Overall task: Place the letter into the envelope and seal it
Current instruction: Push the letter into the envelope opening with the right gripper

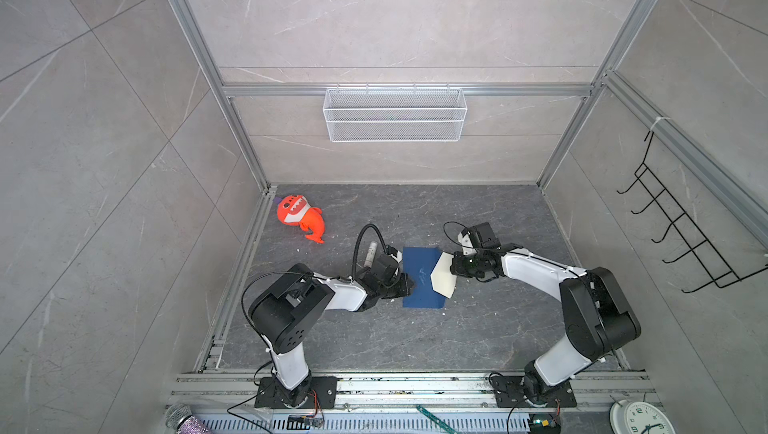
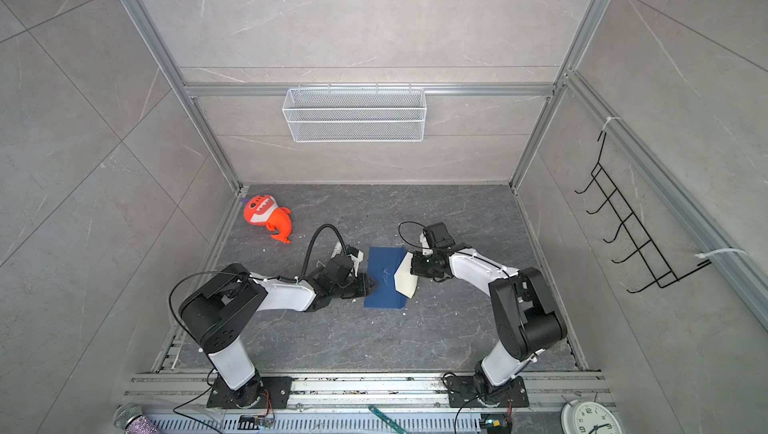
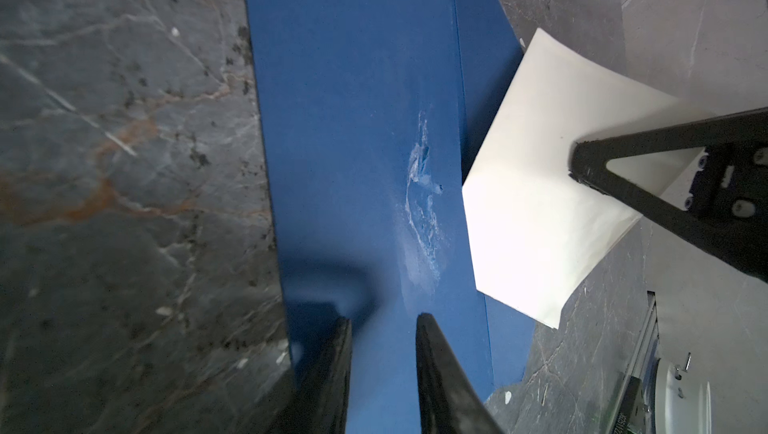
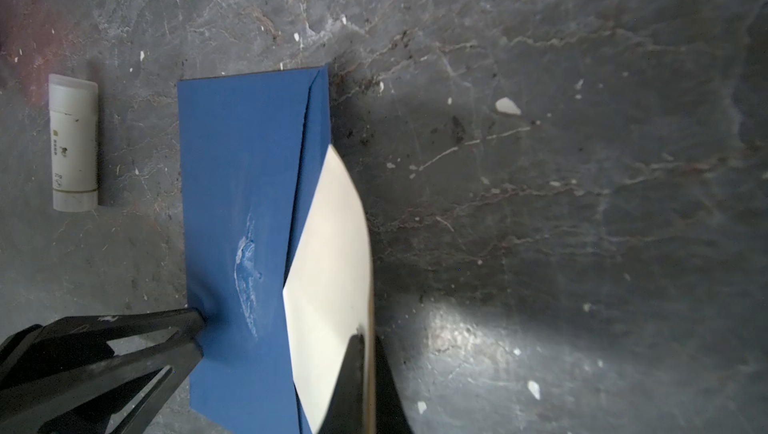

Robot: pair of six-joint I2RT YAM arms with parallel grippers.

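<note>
The envelope [image 1: 419, 282] [image 2: 383, 286] [image 3: 353, 99] [image 4: 237, 153] lay flat in the middle of the dark marbled table [image 1: 478, 328], its flap turned out toward the right arm; a pale scuffed mark [image 3: 422, 203] [image 4: 249, 270] showed on its face. The letter [image 1: 444, 278] [image 2: 405, 279] [image 3: 540, 211] [image 4: 332, 261], folded, with its pale plain side showing, lay mostly outside the envelope; it arched over the flap with one corner at the fold line, and whether that corner had entered the pocket could not be told. The right gripper [image 1: 455, 270] [image 4: 361, 373] was clamped on the letter's outer edge. The left gripper [image 3: 382, 369] [image 4: 195, 336] stood part-way open with nothing between its jaws, its tips on the envelope's opposite edge.

A white mesh basket [image 1: 395, 114] [image 2: 353, 114] hung on the back rail.

A white glue stick [image 1: 371, 254] [image 4: 75, 141] lay near the envelope on the left arm's side; its label print was too small to read with certainty; in both top views the left wrist and its cable partly hid it. A clock [image 1: 640, 418] [image 2: 590, 418] at the near right corner showed numerals on its dial.

An orange plush shark [image 1: 299, 218] [image 2: 267, 216] lay by the far left corner, well apart from the envelope; a black wire hook rack [image 1: 681, 224] hung on the right wall; a glittery microphone [image 1: 183, 417] lay at the near left edge; white crumbs were scattered over the table.
</note>
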